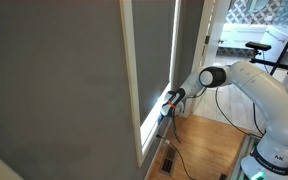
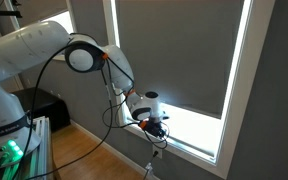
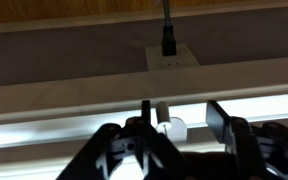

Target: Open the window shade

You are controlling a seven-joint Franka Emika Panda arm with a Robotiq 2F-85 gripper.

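Note:
The window shade [image 1: 154, 40] is a dark-grey flat blind inside a white window frame [image 1: 130, 100]. It also shows in an exterior view [image 2: 174, 50], with its straight bottom edge a little above the sill and a bright strip of glass under it. My gripper [image 1: 170, 99] [image 2: 154, 122] is at the sill, just under the shade's bottom edge. In the wrist view the gripper [image 3: 182, 125] is open, and a small white cylindrical piece [image 3: 170, 127] sits between its fingers, close to one finger. The shade itself does not show clearly in the wrist view.
A broad grey wall panel [image 1: 54, 80] stands beside the window. Below lies a wooden floor [image 1: 209, 145]. A white wall outlet [image 3: 171, 58] with a black plug [image 3: 167, 40] sits under the sill. A black cable [image 2: 74, 120] hangs from the arm. A dark cabinet [image 2: 39, 105] is beside the robot.

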